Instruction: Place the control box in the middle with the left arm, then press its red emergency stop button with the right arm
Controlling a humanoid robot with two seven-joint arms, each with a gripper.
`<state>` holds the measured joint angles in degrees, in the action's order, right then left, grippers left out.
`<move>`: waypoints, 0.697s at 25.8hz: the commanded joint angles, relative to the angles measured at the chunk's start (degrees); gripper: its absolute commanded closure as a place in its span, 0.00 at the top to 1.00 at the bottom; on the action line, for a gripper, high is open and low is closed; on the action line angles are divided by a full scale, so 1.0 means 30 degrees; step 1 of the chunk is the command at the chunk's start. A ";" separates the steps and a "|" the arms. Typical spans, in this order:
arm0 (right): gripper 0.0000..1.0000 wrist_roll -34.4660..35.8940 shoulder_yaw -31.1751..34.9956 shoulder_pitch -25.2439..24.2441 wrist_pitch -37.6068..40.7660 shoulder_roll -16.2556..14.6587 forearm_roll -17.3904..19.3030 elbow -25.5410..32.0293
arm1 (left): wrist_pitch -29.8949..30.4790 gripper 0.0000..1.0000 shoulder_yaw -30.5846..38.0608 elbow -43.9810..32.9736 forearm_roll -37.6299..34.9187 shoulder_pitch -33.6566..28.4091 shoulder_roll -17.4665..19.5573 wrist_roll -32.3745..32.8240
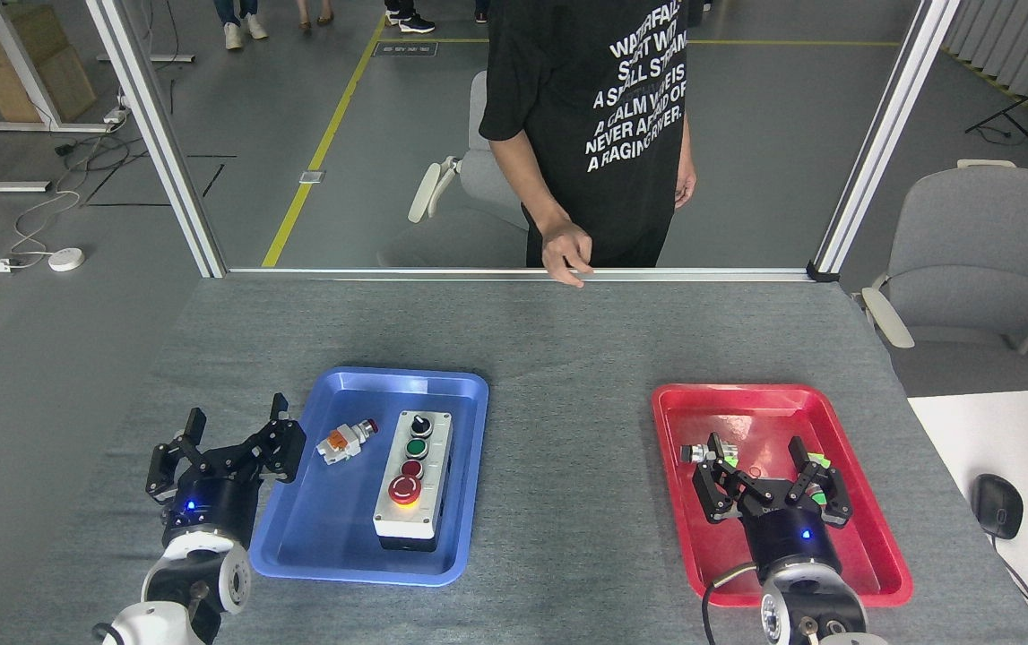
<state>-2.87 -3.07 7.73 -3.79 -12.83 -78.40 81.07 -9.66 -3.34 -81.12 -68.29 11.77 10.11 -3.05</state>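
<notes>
The control box [413, 478], light grey with a black base, lies lengthwise in the blue tray [316, 528]. Its top carries a black knob, a green button, a small red button and the big red emergency stop button [404, 489] with a yellow ring, nearest to me. My left gripper [236, 428] stands open over the table just left of the blue tray, holding nothing. My right gripper [757, 459] is open above the red tray [872, 546], nothing between its fingers. The middle [567, 484], bare grey felt between the two trays, is free.
A small white-and-orange switch part [343, 441] lies in the blue tray left of the box. Small parts [709, 451] lie in the red tray. A person's hand [567, 255] rests at the table's far edge. A white desk with a mouse [997, 504] is at the right.
</notes>
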 commanded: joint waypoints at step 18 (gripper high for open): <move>0.99 0.0079 -0.0002 -0.0058 0.0120 0.0028 0.0001 0.0017 | 0.0085 0.99 0.0117 -0.0002 0.0029 0.0030 0.0029 -0.0273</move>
<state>-2.28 -3.07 7.64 -3.59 -12.69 -78.39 81.12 -9.41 -2.99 -81.08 -68.19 11.86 10.19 -3.94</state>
